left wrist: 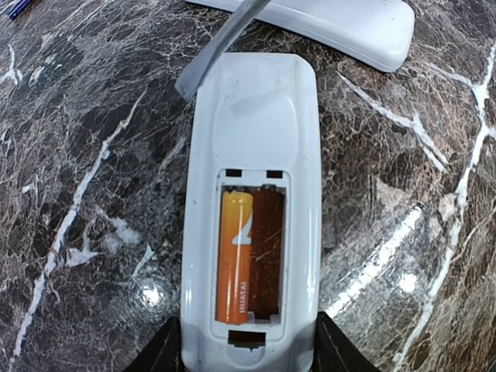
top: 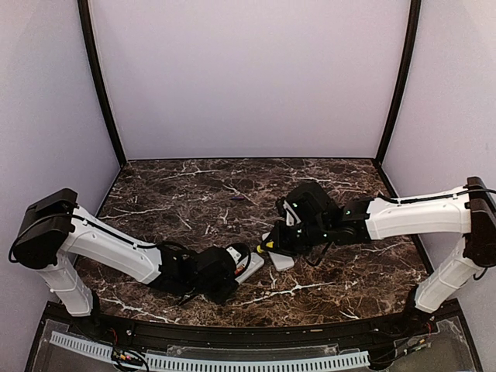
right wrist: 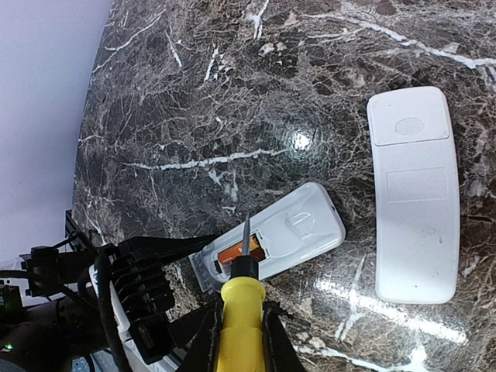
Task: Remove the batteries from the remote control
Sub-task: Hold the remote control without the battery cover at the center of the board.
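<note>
The white remote control (left wrist: 252, 116) lies back-up on the marble with its cover off. One orange battery (left wrist: 235, 260) sits in the left slot, and the right slot is empty. My left gripper (left wrist: 252, 347) has its black fingers (left wrist: 167, 350) pressed against both sides of the remote's near end. My right gripper (right wrist: 240, 318) is shut on a yellow-handled screwdriver (right wrist: 241, 306), whose blade tip hovers over the open bay beside the battery (right wrist: 231, 256). In the top view both grippers meet over the remote (top: 249, 267) at the table's front centre.
A second white remote (right wrist: 415, 194) lies closed just beyond the first, and shows in the left wrist view as a white shape (left wrist: 349, 23) at the top edge. The left arm's black wrist (right wrist: 132, 287) crowds the near side of the remote.
</note>
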Controlling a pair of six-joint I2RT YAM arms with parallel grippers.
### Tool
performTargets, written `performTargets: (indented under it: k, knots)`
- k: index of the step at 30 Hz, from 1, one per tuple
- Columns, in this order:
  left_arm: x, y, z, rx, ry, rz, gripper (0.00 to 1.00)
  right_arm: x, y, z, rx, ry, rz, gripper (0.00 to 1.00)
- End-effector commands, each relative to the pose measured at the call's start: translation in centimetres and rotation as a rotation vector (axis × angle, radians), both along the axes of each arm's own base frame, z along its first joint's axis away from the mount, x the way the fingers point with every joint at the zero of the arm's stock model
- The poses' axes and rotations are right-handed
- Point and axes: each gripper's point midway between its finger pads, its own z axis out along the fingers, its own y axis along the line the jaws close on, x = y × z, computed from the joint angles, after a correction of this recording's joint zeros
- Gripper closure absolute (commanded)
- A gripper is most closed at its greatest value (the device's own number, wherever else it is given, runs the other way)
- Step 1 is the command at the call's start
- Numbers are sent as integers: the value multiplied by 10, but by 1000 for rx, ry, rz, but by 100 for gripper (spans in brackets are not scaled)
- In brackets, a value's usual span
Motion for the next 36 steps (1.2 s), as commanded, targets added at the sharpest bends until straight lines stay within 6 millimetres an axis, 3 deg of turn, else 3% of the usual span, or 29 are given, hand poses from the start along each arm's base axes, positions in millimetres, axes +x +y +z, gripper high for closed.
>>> performTargets:
  k: [1,6,14,25,36]
  knots:
    - [7,15,-5,35,0,72,58,6,-6,19,19,-49,-48,100]
    - [26,12,-1,4,-16,116,60,15,-5,24,41,-69,-69,100]
    - [46,7,-4,-96,33,114,61,19,19,25,114,-49,-35,100]
    - [45,5,-8,-124,61,91,62,18,24,-6,59,53,-48,100]
    - [46,6,-9,-116,63,102,62,14,12,-11,12,84,-86,100]
